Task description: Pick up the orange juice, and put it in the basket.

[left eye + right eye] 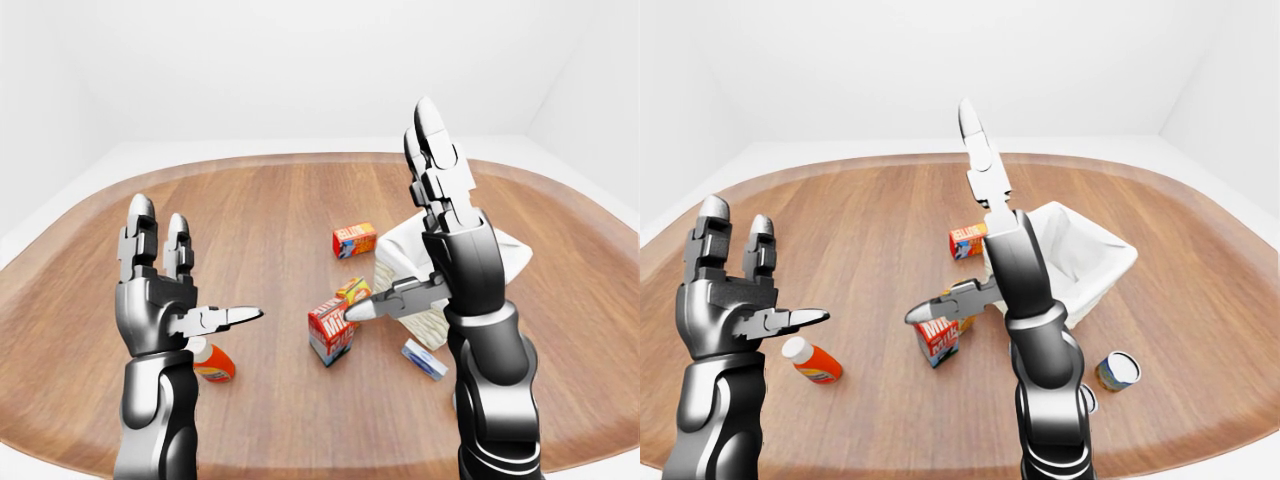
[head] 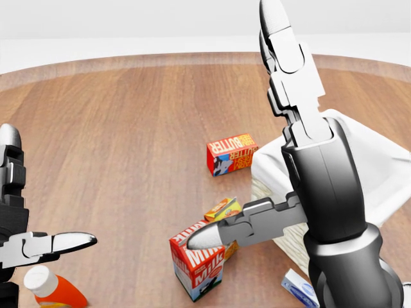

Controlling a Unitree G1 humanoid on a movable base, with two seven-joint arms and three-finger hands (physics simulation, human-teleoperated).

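The orange juice (image 2: 223, 208), a small orange-and-yellow carton, lies on the wooden table just above the red milk carton (image 2: 199, 266) in the head view. My right thumb tip hovers over both and hides part of the juice. The white cloth-lined wicker basket (image 1: 1080, 260) stands immediately to the right of the juice. My right hand (image 1: 405, 235) is raised above the cartons, open, fingers pointing up, holding nothing. My left hand (image 1: 205, 262) is open too, raised at the left and well away from the juice.
A red-orange butter box (image 2: 232, 154) lies above the juice. An orange bottle with a white cap (image 1: 812, 362) lies under my left hand. A small blue-white box (image 1: 425, 360) and a tin can (image 1: 1118, 370) sit below the basket. The round table's (image 1: 300, 200) edge curves all round.
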